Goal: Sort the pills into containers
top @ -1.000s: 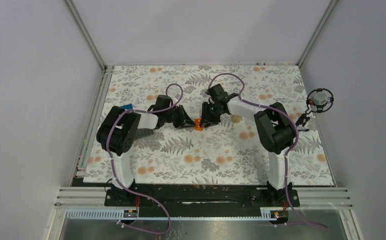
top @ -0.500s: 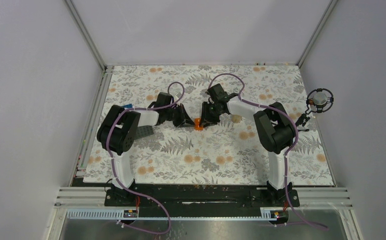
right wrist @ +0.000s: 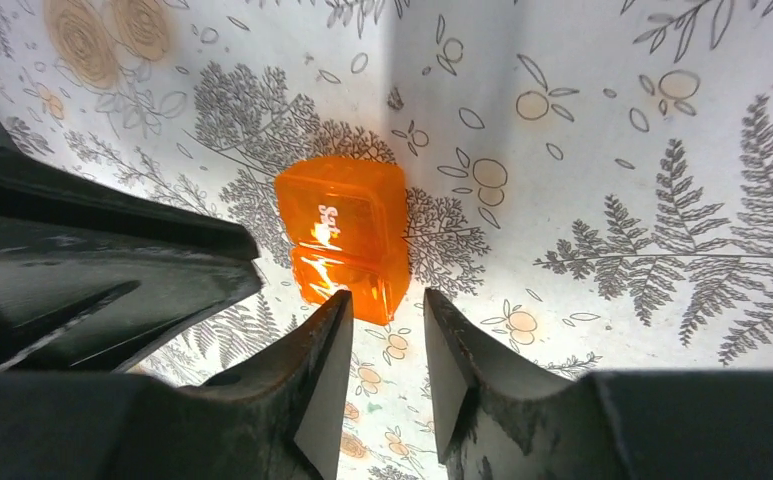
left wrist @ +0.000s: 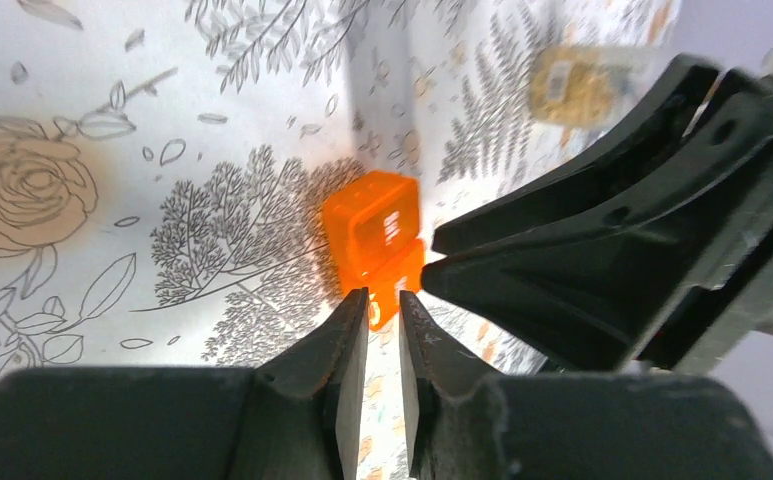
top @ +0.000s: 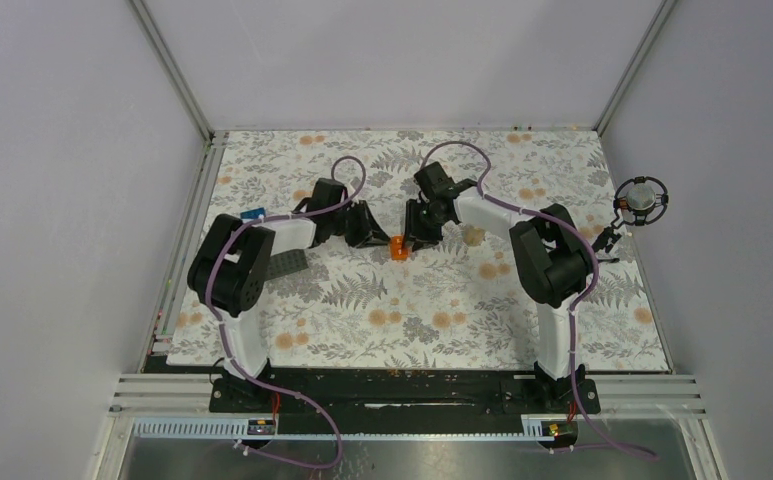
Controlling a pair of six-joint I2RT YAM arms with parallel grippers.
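Observation:
The translucent orange hinged-lid box (top: 398,248) lies on the flowered mat between my two grippers, lid down. My left gripper (top: 380,237) is at its left side. In the left wrist view its jaws (left wrist: 384,296) stand a narrow gap apart, and the box's (left wrist: 370,228) near corner shows in that gap. My right gripper (top: 414,238) is at the box's right side. In the right wrist view it (right wrist: 389,298) is open, with the box's (right wrist: 343,232) near edge just past the fingertips. The clear tan bottle (left wrist: 574,85) lies just in front of the right arm. The white-and-dark bottle and any pills are out of view.
A blue brick (top: 253,214) lies behind the left arm and a dark grey studded plate (top: 287,268) in front of it, at the mat's left. The right gripper's black fingers (left wrist: 602,250) fill the right of the left wrist view. Grey walls close in the table.
My left arm's wrist has shifted a little toward the back of the table. The right gripper has risen slightly. The orange box has stayed in place.

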